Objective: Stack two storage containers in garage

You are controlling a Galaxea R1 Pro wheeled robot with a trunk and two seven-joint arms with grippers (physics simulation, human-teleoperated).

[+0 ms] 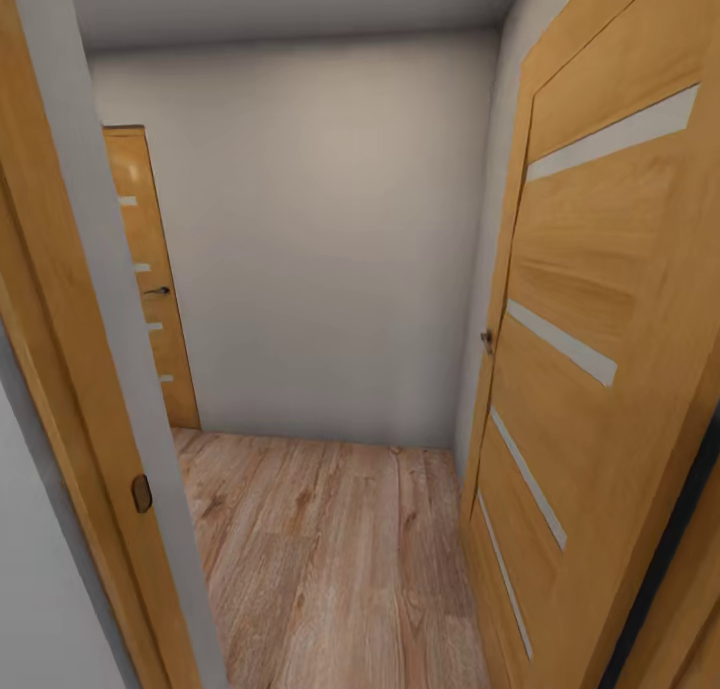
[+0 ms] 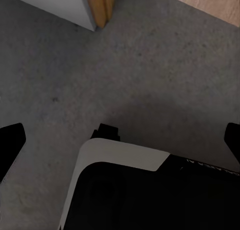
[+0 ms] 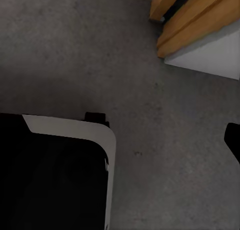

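Observation:
The two storage containers are out of view. Both wrist views look down on the dark grey concrete floor (image 2: 150,74) of the garage. My left gripper (image 2: 121,140) is open, its black fingertips (image 2: 10,142) wide apart at the frame's edges, with nothing between them. In the right wrist view one black fingertip (image 3: 233,140) of my right gripper (image 3: 120,142) shows far out at the edge, and nothing is held there either. Under both hangs my own black and white base (image 2: 130,190).
In the head view, a doorway opens onto a small hallway with a wood plank floor (image 1: 330,559) and a white back wall (image 1: 320,249). An open wooden door (image 1: 600,369) stands close at the right, the door frame (image 1: 90,399) close at the left. Another door (image 1: 150,279) is at the far left.

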